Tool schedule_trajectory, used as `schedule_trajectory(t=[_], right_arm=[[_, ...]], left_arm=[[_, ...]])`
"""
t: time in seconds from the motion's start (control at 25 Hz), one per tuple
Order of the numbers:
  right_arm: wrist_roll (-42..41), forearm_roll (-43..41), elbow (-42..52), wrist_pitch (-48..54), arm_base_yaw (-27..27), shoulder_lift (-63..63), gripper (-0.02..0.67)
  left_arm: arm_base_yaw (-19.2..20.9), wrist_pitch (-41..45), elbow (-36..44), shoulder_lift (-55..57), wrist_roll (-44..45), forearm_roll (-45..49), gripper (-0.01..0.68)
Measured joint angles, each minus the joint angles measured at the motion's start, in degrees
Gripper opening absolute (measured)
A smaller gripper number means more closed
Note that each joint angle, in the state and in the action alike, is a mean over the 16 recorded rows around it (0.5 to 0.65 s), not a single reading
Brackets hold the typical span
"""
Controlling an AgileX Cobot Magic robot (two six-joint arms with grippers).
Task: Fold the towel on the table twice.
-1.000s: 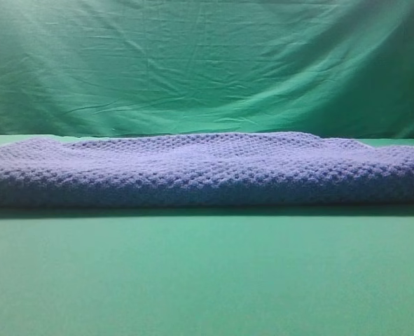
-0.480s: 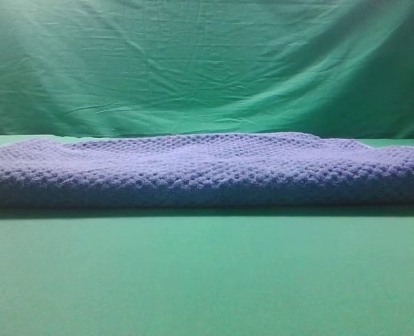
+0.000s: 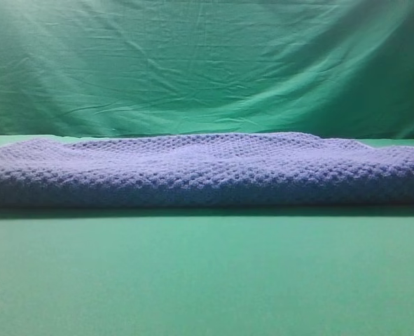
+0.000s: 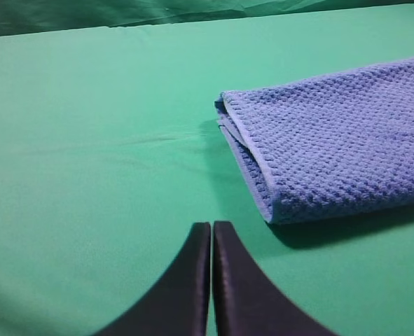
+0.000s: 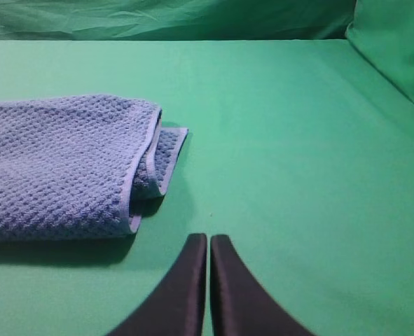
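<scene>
The left gripper (image 4: 211, 280) and right gripper (image 5: 208, 287), low in their frames, are sitting clenched and empty over the table (image 3: 207, 280). The towel (image 3: 207, 171) is lying mid-frame, already layered; judging so, another fold or nothing is remaining.

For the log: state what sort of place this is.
Probably a staged robot test bench: smooth green cloth-covered table, wrinkled green backdrop curtain, and one folded blue-grey waffle-knit towel.
</scene>
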Motion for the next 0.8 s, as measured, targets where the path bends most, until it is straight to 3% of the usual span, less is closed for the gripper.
schedule_trajectory(t=[0.8], right_arm=[[0.0,0.1,0.0,0.0,0.0,0.0,0.000]], left_arm=[[0.0,-0.2,0.0,0.0,0.0,0.0,0.000]])
